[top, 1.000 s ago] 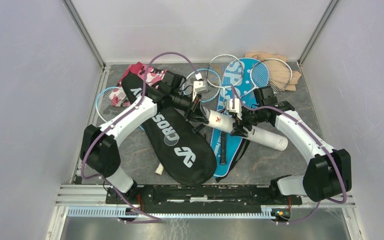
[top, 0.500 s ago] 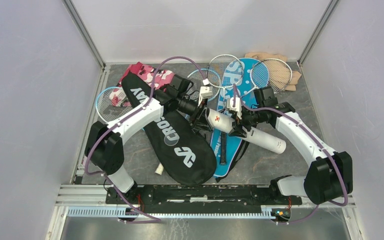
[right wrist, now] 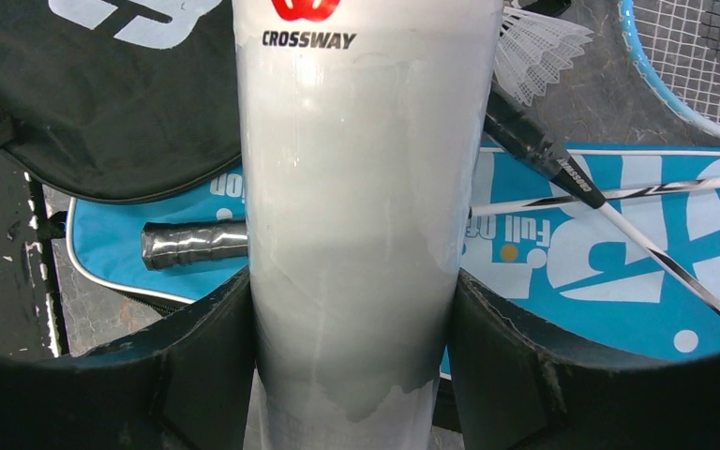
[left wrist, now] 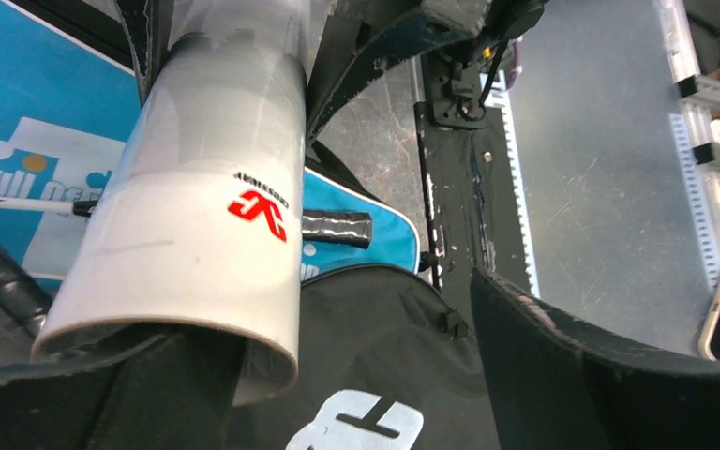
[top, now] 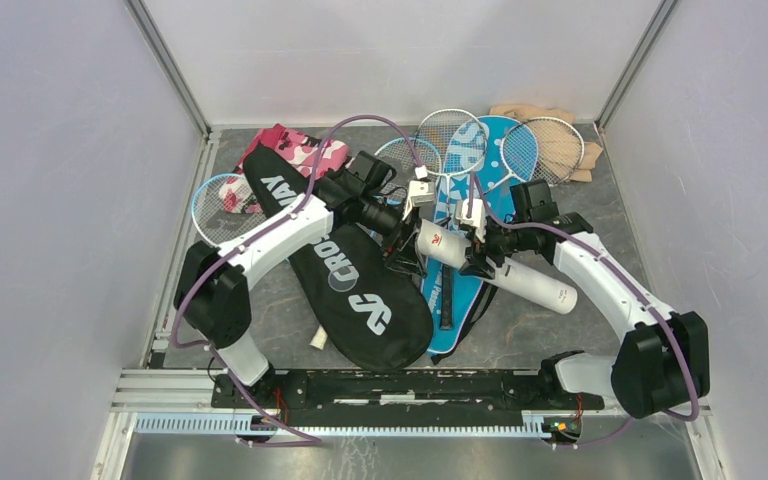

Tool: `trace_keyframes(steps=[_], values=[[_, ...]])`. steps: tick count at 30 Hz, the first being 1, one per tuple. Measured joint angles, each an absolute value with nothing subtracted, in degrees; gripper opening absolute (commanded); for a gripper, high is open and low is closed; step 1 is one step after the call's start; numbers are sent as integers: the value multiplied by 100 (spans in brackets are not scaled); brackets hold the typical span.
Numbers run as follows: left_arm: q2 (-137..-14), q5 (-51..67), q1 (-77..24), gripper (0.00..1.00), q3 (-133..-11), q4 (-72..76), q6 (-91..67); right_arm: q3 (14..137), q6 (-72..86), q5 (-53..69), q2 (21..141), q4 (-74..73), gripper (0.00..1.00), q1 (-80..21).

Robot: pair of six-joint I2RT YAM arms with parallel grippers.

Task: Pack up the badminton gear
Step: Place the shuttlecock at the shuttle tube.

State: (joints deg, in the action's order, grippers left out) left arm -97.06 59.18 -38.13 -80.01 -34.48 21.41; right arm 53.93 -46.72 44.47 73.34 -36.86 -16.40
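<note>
Overhead, wrist close-ups (tube [right wrist: 352, 234] shared)

both arms are bent at the elbow and angled inward, so that the grippers are set close together. the left arm [top: 265, 235] is stretched rightward, and the left gripper [left wrist: 356, 375] is held with jaws spread wide. the right gripper [right wrist: 352, 375] is clamped around the long white tube [right wrist: 352, 187], with one finger pressed on each side.

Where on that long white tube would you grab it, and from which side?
Around the plain middle of the long white tube, coming from above with one finger on each side. Its body is straight and round, so two opposite sides are free to press, while the blue cover lies close beneath it. The right gripper holds it this way.
</note>
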Motion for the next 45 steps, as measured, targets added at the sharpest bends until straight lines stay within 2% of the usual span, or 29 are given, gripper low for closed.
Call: trace_keyframes(steps=[3, 17, 27, 45], values=[[-9535, 5721, -3824, 99, -8001, -3601, 2270, 5365, -4663, 4401, 7277, -3642, 12, -1632], [-8735, 5181, -3417, 100, -8031, -4060, 2639, 5288, -4626, 4300, 7135, -3457, 12, -1315], [-8326, 4508, -3159, 100, -8031, -3671, 3061, 5129, -4379, 3870, 6864, -3354, 12, -980], [-9574, 5876, -3612, 80, -8545, -3203, 2810, 5030, -4447, 4204, 6785, -3492, 13, -934]])
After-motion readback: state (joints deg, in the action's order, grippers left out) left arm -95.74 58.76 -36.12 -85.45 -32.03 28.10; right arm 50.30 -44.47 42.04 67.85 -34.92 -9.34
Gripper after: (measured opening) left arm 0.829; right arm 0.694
